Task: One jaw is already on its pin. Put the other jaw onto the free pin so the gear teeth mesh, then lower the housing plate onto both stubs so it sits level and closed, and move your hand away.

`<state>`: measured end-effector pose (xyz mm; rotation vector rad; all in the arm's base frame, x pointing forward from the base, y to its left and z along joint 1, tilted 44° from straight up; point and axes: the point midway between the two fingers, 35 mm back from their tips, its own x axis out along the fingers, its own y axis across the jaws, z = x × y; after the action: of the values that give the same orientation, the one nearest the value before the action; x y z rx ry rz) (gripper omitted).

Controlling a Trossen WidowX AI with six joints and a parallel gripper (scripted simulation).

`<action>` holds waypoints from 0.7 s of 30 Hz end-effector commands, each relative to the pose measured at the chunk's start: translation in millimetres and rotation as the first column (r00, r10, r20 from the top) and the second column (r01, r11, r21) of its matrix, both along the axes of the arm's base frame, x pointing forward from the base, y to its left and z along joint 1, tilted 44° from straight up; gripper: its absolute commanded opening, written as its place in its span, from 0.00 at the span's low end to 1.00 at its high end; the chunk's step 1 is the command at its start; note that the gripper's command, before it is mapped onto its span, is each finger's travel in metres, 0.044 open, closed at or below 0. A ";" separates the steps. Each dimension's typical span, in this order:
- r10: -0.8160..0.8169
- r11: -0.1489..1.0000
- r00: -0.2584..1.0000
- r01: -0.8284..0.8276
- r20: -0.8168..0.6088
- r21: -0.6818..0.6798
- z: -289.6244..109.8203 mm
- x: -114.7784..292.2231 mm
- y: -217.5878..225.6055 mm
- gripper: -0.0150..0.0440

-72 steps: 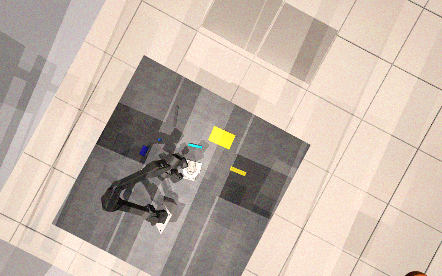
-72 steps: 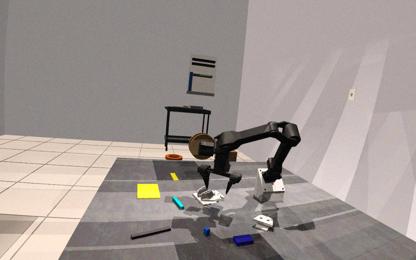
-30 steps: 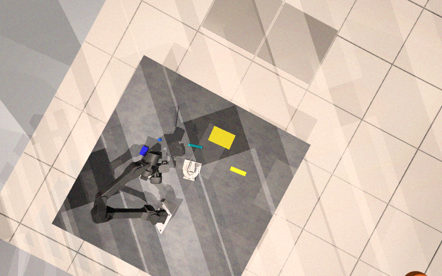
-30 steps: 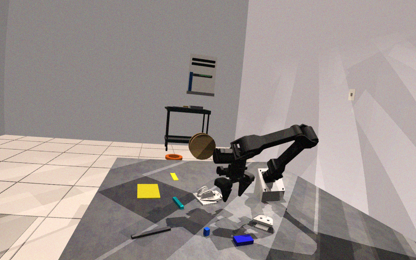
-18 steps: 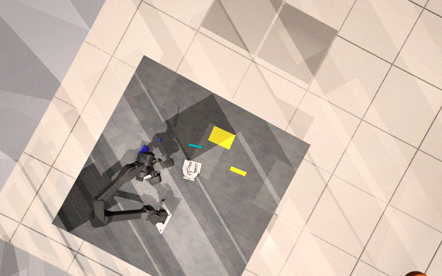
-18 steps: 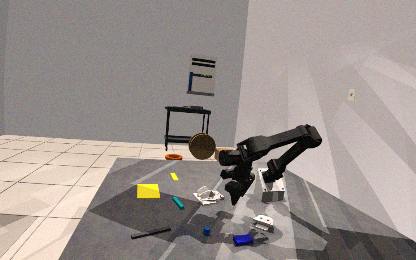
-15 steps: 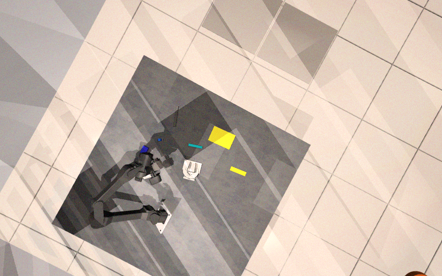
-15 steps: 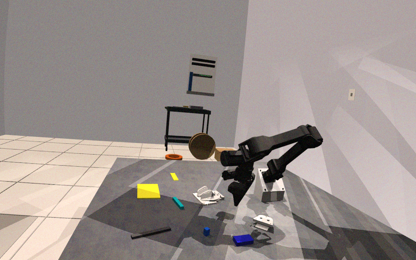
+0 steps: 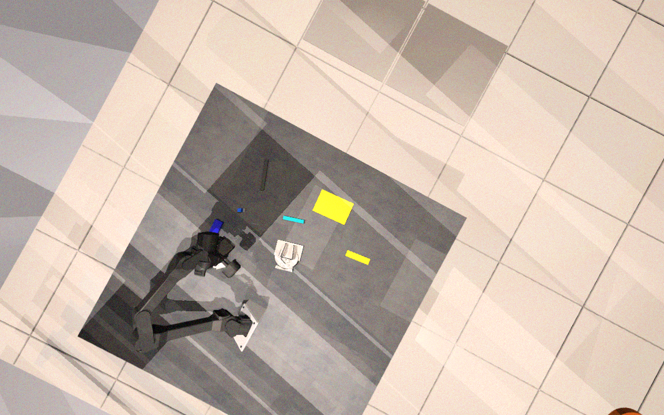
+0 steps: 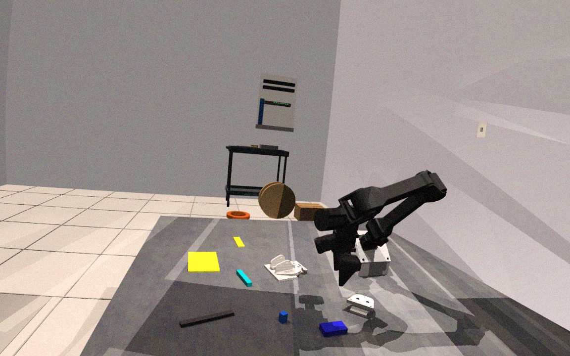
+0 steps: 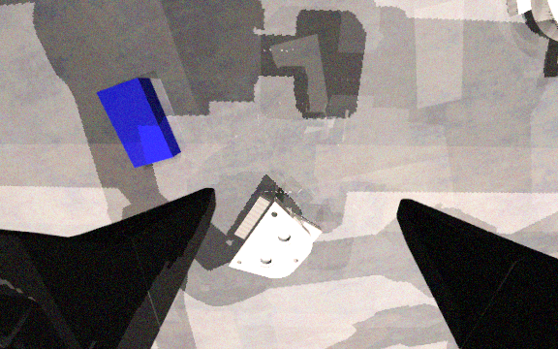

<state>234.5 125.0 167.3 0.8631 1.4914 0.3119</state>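
Observation:
The white base with the jaws stands mid-table; two jaw shapes rise from it side by side. Whether both sit on their pins and their teeth mesh cannot be told. In the wrist view only part of it shows, at the top right corner. The white housing plate lies apart from the base, near the arm, its face with two larger holes upward and slightly tilted. My gripper is open and empty, above the housing plate, which shows between and below the fingertips. The arm mostly hides the plate in the top view.
A dark blue block lies close to the housing plate. A small blue cube, a cyan bar, a black bar, a yellow square and a yellow strip lie farther off.

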 end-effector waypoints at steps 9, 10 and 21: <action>0.238 0.971 0.948 -0.232 0.209 -0.053 12.1 -19.5 10.9 1.00; 0.257 0.966 0.940 -0.250 0.226 -0.059 13.1 -21.2 11.8 1.00; 0.455 0.889 0.798 -0.434 0.394 -0.146 23.1 -39.7 20.4 1.00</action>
<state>200.3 143.8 187.9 0.4190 1.3018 0.7119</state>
